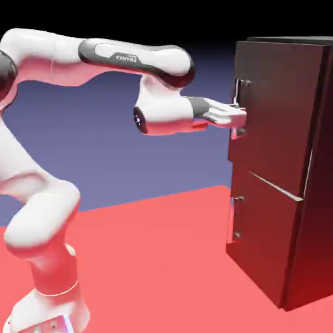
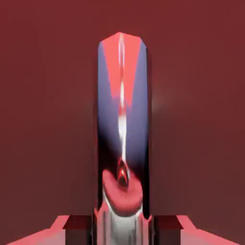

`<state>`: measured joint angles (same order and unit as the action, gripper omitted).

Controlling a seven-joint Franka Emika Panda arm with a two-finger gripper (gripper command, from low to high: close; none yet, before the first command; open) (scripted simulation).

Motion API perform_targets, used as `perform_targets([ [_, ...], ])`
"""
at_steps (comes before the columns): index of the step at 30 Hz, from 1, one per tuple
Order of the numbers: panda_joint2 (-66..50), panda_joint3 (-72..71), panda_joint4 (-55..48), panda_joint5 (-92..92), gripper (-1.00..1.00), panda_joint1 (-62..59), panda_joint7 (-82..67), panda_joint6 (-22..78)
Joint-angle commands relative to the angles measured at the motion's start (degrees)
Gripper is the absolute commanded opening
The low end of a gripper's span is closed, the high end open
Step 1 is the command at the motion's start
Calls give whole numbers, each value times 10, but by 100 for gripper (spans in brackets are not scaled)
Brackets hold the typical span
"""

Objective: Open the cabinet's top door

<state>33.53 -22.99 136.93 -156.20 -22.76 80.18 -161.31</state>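
White Franka arm (image 1: 39,188) w/ dark-grey joint bands; white tool (image 1: 239,116). Cabinet (image 1: 286,195) dark brown-grey; top door (image 1: 273,110) same shade, silver bar handle (image 2: 122,129) mirroring red & blue-violet. Counter (image 1: 149,260) red; backdrop blue-violet.

In the exterior view the cabinet (image 1: 286,169) is cut off by the right edge, so its far side and full depth do not show. The arm's base (image 1: 45,312) runs off the bottom left corner, and the shoulder leaves the left edge. The gripper (image 1: 239,116) covers the middle stretch of the top door's handle (image 1: 241,86); only the bar's upper end and lower mount show. In the hand view the finger tips (image 2: 72,229) are clipped by the bottom edge, and the handle's lower end (image 2: 123,143) passes out of sight between them. The mirrored colours on the bar are too smeared to read.
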Motion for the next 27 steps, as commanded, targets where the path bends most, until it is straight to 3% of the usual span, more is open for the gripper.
perform_targets([
  [1,5,17,10,24,-100,17,16,6],
  [16,110,233,138,398,-100,163,240,142],
  [27,149,398,166,672,-100,158,349,352],
])
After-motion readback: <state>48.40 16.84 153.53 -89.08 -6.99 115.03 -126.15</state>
